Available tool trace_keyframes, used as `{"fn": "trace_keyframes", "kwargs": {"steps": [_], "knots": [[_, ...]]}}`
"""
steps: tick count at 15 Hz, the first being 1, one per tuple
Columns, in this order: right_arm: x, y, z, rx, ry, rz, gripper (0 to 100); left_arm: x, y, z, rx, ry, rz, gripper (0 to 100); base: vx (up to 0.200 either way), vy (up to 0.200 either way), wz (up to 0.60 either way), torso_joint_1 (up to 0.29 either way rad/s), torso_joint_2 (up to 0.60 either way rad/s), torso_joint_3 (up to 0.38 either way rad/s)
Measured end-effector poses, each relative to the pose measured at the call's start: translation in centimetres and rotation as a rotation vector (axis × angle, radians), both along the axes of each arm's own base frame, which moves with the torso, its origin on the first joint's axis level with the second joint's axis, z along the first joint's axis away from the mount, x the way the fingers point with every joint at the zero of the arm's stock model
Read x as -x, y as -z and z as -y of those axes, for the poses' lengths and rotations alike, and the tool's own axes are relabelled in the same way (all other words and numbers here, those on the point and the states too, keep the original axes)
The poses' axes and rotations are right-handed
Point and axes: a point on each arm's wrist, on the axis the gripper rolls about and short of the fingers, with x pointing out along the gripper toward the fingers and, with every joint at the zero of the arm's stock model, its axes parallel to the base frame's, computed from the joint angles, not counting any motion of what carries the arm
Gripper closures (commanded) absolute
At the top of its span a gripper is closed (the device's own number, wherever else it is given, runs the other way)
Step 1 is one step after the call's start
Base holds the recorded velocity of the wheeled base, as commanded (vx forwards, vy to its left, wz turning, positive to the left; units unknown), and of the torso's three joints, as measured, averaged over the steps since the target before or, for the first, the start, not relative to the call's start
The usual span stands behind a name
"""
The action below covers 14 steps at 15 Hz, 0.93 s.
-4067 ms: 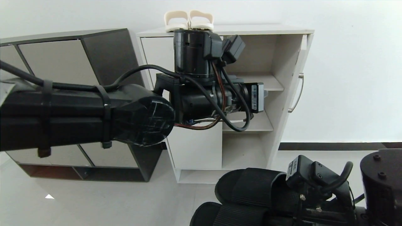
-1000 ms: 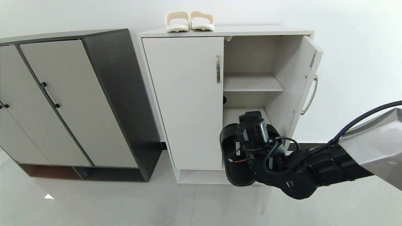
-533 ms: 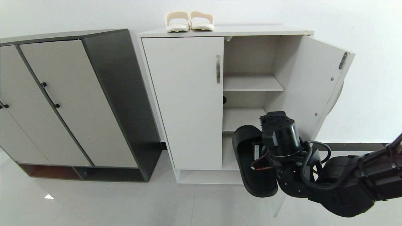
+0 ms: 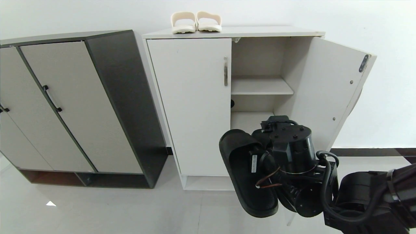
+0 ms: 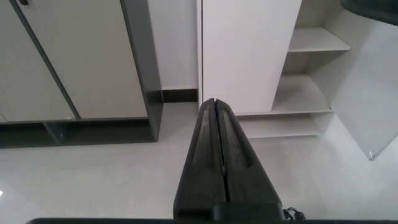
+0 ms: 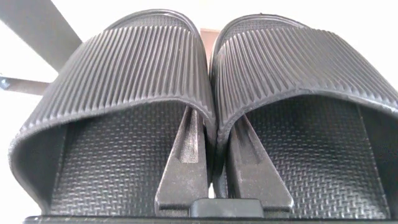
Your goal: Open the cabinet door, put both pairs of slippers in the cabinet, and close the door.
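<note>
Biggest thing past the right gripper [image 6: 214,134] is the white cabinet [image 4: 266,31]. Its right door [image 4: 328,94] is swung wide open, just beyond the gripper and a bit to its right. The left door [image 4: 191,107] is shut and sits off to the gripper's left. Further left of that, well away from the hand, there's a grey cabinet [image 4: 81,97] with both doors closed.

Inside the open half are two bare shelves [image 4: 260,87], both higher than the gripper.

The black slippers [image 4: 247,172] are in the right gripper, held side by side with the soles facing down and away from the head camera. It has one finger [image 6: 186,162] inside each slipper, and the two inner walls are squeezed together between them, so the jaws are nearly closed on the pair. They're hanging in front of the lower opening, probably not inside it, but that's hard to judge from up here.

The cream slippers [image 4: 196,21] are way above the gripper, side by side on the cabinet top, back by the wall.

The left gripper [image 5: 215,102] is low over the floor with both cabinets ahead of it. Its fingers are pressed flat together and it's holding nothing.
</note>
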Motion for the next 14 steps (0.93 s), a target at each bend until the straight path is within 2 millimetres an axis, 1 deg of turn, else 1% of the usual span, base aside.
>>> {"fn": "trace_keyframes", "kwargs": {"steps": [2, 5, 7, 9, 11, 14], "knots": [[0.0, 0.1, -0.2, 0.000, -0.001, 0.001, 100, 0.0, 0.0, 0.0, -0.001, 0.001, 0.000, 100, 0.000, -0.200, 0.00, 0.005, 0.00, 0.000], [-0.7, 0.3, -0.5, -0.022, 0.007, 0.015, 100, 0.0, 0.0, 0.0, -0.002, 0.001, 0.000, 100, 0.000, -0.200, 0.00, 0.005, 0.00, 0.001], [-2.0, 0.7, -0.6, -0.054, 0.028, 0.042, 100, 0.0, 0.0, 0.0, -0.001, 0.001, 0.000, 100, 0.000, 0.000, 0.00, 0.000, 0.00, 0.000], [-3.3, 1.7, -0.9, -0.061, 0.047, 0.049, 100, 0.0, 0.0, 0.0, -0.001, 0.001, 0.000, 100, 0.000, 0.000, 0.00, 0.000, 0.00, 0.000], [-3.7, 2.7, -1.3, -0.041, 0.052, 0.036, 100, 0.0, 0.0, 0.0, -0.001, 0.003, -0.001, 100, 0.000, 0.000, 0.00, 0.000, 0.00, 0.000], [-4.2, 3.5, -1.2, -0.019, 0.079, 0.024, 100, 0.0, 0.0, 0.0, 0.001, 0.001, 0.000, 100, 0.000, 0.000, 0.00, 0.000, 0.00, 0.000]]}}
